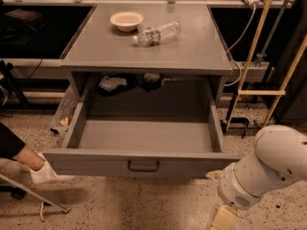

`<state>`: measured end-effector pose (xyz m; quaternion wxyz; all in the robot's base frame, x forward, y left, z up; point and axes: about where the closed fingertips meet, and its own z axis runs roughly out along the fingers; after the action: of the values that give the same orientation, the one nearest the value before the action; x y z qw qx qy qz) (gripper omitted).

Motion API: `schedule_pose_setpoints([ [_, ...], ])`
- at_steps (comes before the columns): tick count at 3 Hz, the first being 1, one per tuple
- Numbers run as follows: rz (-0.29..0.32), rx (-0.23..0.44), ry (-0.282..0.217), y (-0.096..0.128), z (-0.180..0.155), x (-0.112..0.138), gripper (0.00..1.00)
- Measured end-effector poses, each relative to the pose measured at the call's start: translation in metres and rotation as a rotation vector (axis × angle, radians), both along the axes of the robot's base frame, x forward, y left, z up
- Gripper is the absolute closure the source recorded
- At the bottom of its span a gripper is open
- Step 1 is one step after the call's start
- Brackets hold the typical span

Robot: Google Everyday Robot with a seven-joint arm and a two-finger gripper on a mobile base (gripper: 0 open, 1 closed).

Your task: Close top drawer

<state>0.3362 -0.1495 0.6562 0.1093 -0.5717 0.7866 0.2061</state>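
Observation:
The top drawer [144,137] of the grey metal cabinet is pulled far out and its deep box is empty. Its front panel [86,164] faces me, with a small dark bar handle [143,166] at its centre. My white arm [273,169] comes in from the lower right. My gripper [224,218] hangs low by the floor, just below and slightly to the left of the front panel's right corner, partly cut off by the bottom edge of the view. It is apart from the drawer.
A cream bowl [126,20] and a lying plastic bottle [157,33] are on the cabinet top [96,47]. Small items [111,83] sit at the back of the cabinet opening. A person's leg and white shoe [43,172] are at the drawer's left. Yellow poles [268,92] stand on the right.

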Motion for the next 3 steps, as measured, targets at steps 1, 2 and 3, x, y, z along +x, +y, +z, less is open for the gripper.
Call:
schedule_pose_setpoints([
  [1, -0.032, -0.002, -0.01, 0.017, -0.021, 0.024, 0.0],
  [2, -0.097, -0.017, -0.063, 0.026, -0.018, 0.061, 0.0],
  [3, -0.155, -0.015, -0.108, 0.042, -0.011, 0.103, 0.0],
])
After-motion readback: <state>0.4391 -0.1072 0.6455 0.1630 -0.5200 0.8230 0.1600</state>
